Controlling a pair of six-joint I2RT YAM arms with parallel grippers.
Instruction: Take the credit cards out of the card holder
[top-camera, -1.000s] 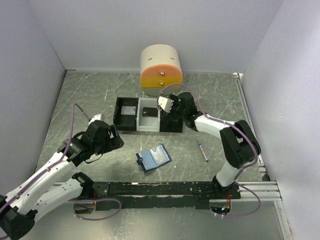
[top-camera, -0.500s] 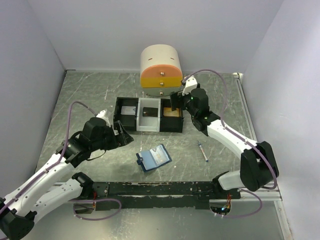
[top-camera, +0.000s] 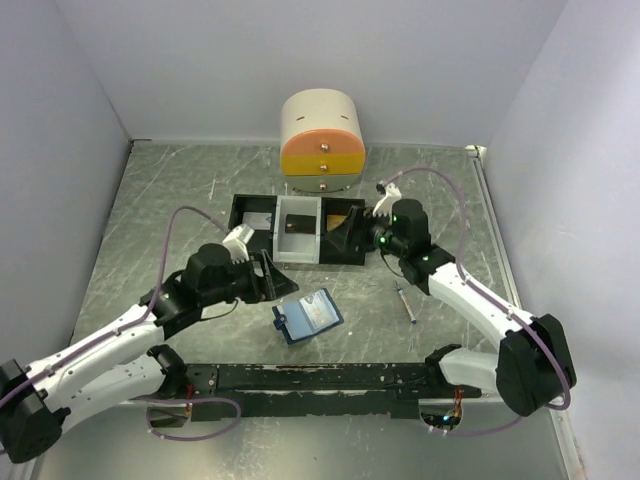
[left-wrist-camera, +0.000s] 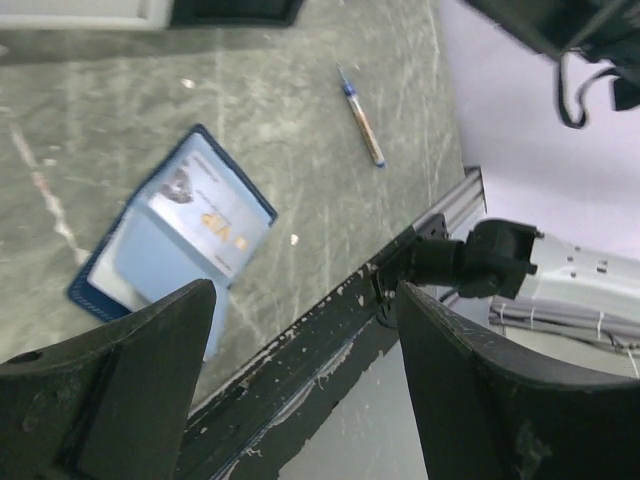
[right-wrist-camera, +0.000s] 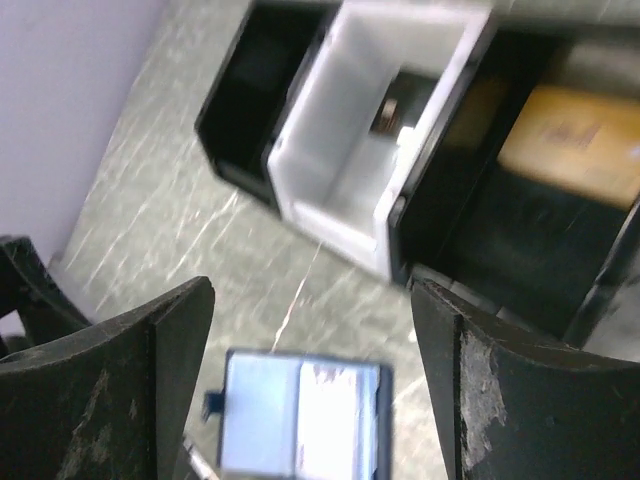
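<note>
We see a three-compartment tray (top-camera: 298, 230) toward the back of the surface (top-camera: 180, 200), black at both ends and white in the middle. Its right black compartment holds a tan card (right-wrist-camera: 575, 140) lying flat. The white middle compartment has a dark card lying flat in it. In the left black compartment a small grey flat piece (top-camera: 258, 220) shows from above; we cannot tell what it is. Behind the tray stands a rounded cream and orange drawer box (top-camera: 322, 145), drawers closed.

The card holder (top-camera: 308, 316) lies open on the surface, in front of the tray and apart from it, its light blue inside facing up. One half carries a pale printed card (left-wrist-camera: 215, 215) in its pocket. A thin syringe (top-camera: 405, 302) lies to the right of the card holder, well apart from it.

The left pincer (top-camera: 270, 278) hangs just left of the card holder, between it and the tray. Its fingers (left-wrist-camera: 110, 400) are spread wide with nothing between them, and it touches nothing.

The right pincer (top-camera: 362, 228) hovers at the right end of the tray, above the compartment with the tan card. Its fingers (right-wrist-camera: 110, 400) are also spread wide and empty.
</note>
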